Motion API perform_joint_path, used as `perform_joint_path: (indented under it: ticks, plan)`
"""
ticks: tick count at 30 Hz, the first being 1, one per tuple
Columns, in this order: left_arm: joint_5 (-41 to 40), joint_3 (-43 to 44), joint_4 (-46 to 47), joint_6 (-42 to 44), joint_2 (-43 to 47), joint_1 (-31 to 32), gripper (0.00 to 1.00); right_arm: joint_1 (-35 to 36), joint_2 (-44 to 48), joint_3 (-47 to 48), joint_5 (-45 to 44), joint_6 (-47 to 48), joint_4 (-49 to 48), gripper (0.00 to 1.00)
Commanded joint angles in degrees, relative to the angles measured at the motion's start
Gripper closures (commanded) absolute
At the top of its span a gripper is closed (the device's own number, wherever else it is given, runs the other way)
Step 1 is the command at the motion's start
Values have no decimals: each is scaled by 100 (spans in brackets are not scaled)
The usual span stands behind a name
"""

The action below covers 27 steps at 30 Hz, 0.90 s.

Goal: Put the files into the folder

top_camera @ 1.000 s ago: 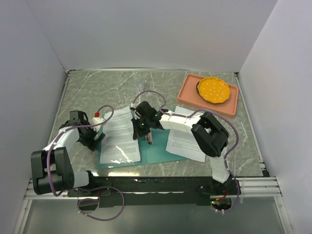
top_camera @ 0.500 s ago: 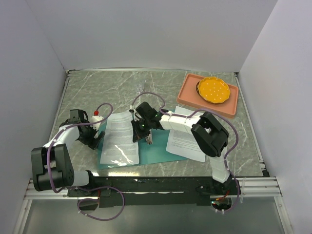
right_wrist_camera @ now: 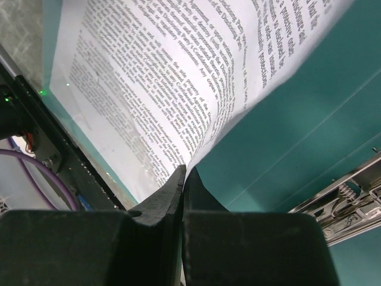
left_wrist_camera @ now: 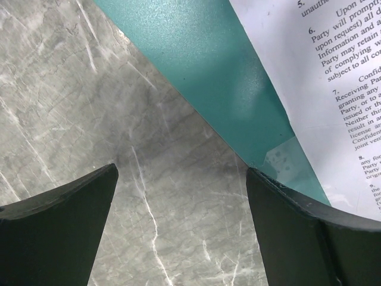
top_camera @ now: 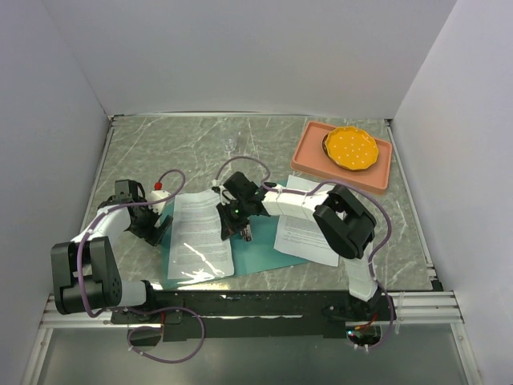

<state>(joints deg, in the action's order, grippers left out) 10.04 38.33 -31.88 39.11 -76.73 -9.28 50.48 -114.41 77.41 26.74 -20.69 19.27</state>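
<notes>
The teal folder [top_camera: 260, 250] lies open and flat on the table near the front. One white printed file [top_camera: 196, 237] rests over the folder's left half, its right edge lifted. My right gripper [top_camera: 228, 222] is shut on that edge; the right wrist view shows the jaws [right_wrist_camera: 186, 177] pinching the curled file [right_wrist_camera: 172, 71] above the folder [right_wrist_camera: 297, 131] and its metal clip [right_wrist_camera: 348, 190]. A second file [top_camera: 309, 233] lies on the table to the right, partly under my right arm. My left gripper [top_camera: 157, 228] stands open at the folder's left edge [left_wrist_camera: 208, 65], fingers [left_wrist_camera: 59, 232] on bare marble.
A salmon-pink tray [top_camera: 309, 156] holding an orange plate [top_camera: 351, 148] sits at the back right. White walls close in the table on three sides. Purple cables loop above both arms.
The right gripper has pulled the file a little toward the front edge, and the sheet now reaches further down over the folder. The left arm has stayed still.
</notes>
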Motion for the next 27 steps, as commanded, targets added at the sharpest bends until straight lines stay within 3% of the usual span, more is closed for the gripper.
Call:
perform_joint_path:
  ticks: [1, 10, 27]
  plan:
    - [-73, 52, 173, -88, -105, 49, 3, 15, -19, 318, 165, -5, -37, 100]
    - [-81, 70, 182, -132, -141, 75, 2, -3, -371, 1056, 182, -76, 86, 100]
    - [-134, 87, 217, -97, -149, 84, 2, 85, -161, 618, 104, -488, -142, 100]
